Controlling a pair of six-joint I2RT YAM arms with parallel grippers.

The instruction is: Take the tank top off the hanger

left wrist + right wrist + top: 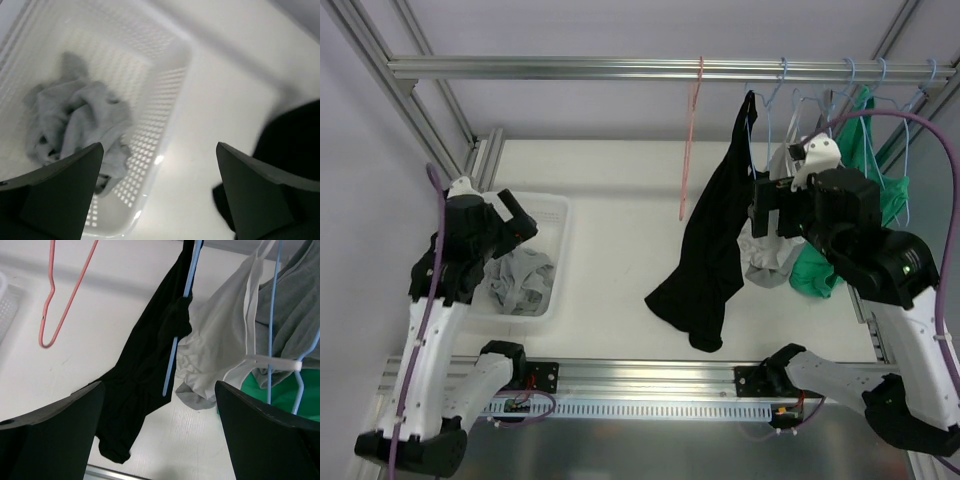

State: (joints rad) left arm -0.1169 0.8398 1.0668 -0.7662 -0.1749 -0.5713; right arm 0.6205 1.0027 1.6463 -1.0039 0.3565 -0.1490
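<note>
1. A white table (620, 190) fills the scene, enclosed by an aluminium frame (415, 95). Both arm bases sit at its near edge.
2. Your left hand (159, 150) hangs above the white basket (558, 215) at the table's left. It is released, fingers wide apart, grasping nothing.
3. A crumpled grey garment (75, 120) lies inside the basket.
4. Your right hand (159, 385) is raised on the right and also released, its fingers spread and facing the black tank top (145, 365). You cannot tell whether it touches the cloth.
5. The black tank top hangs by its upper end on a blue hanger (171, 365), and its lower end droops to the table.
6. Just to its right hang a white garment (220, 340) and a green garment (820, 270).
7. Farthest away, the rail (570, 68) carries a pink hanger (690, 140), left of the black tank top.
</note>
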